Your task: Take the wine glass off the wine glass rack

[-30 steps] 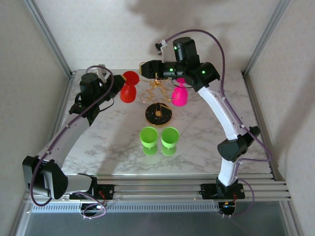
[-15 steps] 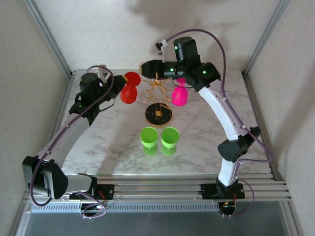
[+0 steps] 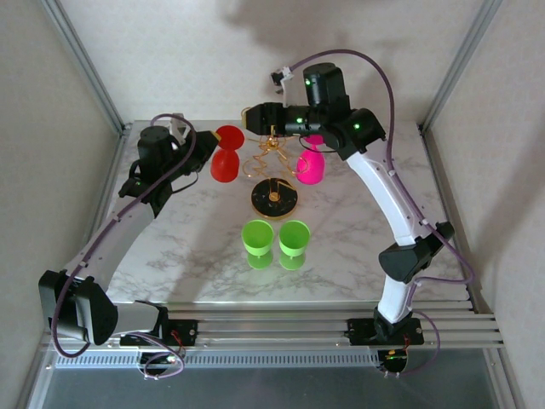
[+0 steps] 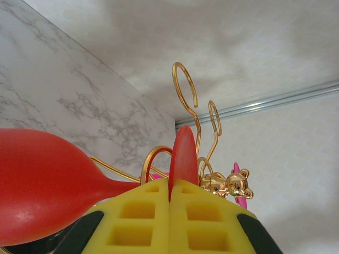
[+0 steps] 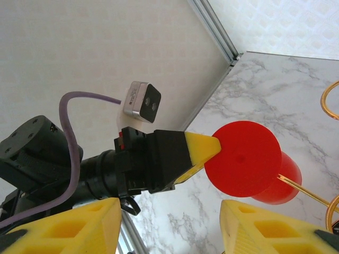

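Marble table [image 3: 196, 247] bears rack [image 3: 273, 198] (gold), green cups [image 3: 257, 235].

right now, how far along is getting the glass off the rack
Done: the left jaws are shut on the foot of the red glass. In hand: the glass hangs in a gold loop of the rack, not yet free. Left: slide it out and clear. The right jaws stand open near the rack's top, holding nothing.

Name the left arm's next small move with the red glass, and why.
Probably slide the left gripper outward, away from the central post. It is shut on the foot of the red wine glass, and the stem sits in a loop of the wine glass rack, so sliding out should free it.
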